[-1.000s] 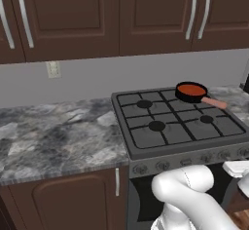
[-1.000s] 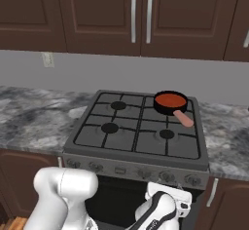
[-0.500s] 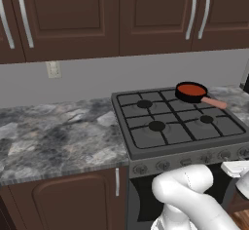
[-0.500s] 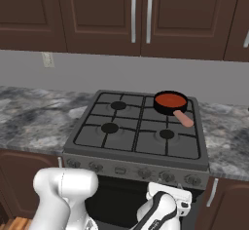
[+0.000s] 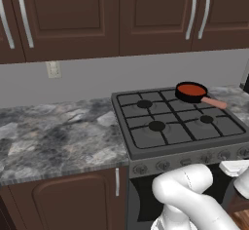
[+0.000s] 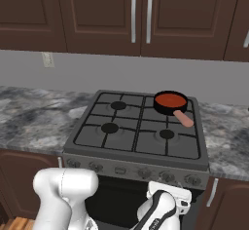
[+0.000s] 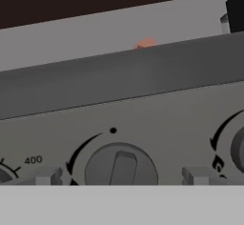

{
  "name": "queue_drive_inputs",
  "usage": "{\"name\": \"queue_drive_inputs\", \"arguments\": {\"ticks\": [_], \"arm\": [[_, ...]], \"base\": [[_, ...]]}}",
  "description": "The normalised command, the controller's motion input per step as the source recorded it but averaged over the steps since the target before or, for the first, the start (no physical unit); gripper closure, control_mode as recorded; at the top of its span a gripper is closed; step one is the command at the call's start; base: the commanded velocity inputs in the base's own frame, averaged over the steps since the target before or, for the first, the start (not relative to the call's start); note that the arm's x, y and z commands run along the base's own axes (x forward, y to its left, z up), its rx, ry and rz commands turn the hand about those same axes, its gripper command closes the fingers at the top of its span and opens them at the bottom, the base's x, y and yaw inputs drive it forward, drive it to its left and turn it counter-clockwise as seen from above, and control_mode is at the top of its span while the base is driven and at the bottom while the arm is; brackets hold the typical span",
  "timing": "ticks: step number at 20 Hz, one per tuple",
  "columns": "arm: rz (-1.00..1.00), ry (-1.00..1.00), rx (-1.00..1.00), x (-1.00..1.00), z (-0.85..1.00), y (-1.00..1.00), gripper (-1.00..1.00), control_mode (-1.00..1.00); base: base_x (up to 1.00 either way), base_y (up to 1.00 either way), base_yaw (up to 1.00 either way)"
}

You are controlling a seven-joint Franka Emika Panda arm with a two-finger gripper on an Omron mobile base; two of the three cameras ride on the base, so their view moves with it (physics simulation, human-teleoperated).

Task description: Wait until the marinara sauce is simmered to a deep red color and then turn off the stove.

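I am holding my claw (image 7: 119, 177) wide open, its two small tips rising on either side of one front knob (image 7: 121, 167) of the stove (image 5: 180, 134), gripping nothing; the knob is sitting between the tips but I cannot tell whether they are touching it yet. To do this step well, I judge I should be waiting here, not pinching, until the sauce darkens; then closing squarely on the raised bar of the knob, which is leaning a little off upright, and turning it toward its off mark without sliding off its face; I am also checking that this knob is the one feeding the back right burner, since another knob (image 7: 236, 148) is showing just to the side. My arm is folding low in front of the range, elbow (image 6: 65, 185) bulging at the bottom of the base views, hand (image 6: 165, 204) tucked down before the knob row and looking level at the panel. The marinara sauce (image 6: 170, 99) is lying orange-red in the small black pan (image 5: 190, 92) on the back right burner, salmon-pink handle (image 6: 184, 118) pointing forward and right; it is not looking deep red yet.
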Motion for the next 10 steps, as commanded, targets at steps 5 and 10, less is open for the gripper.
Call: {"name": "queue_drive_inputs", "arguments": {"ticks": [5, 10], "arm": [[0.00, 0.00, 0.00, 0.02, -0.08, 0.00, -1.00, -1.00], [0.00, 0.00, 0.00, 0.00, -0.04, 0.00, -1.00, -1.00]], "base": [[0.00, 0.00, 0.00], [0.00, 0.00, 0.00]]}}
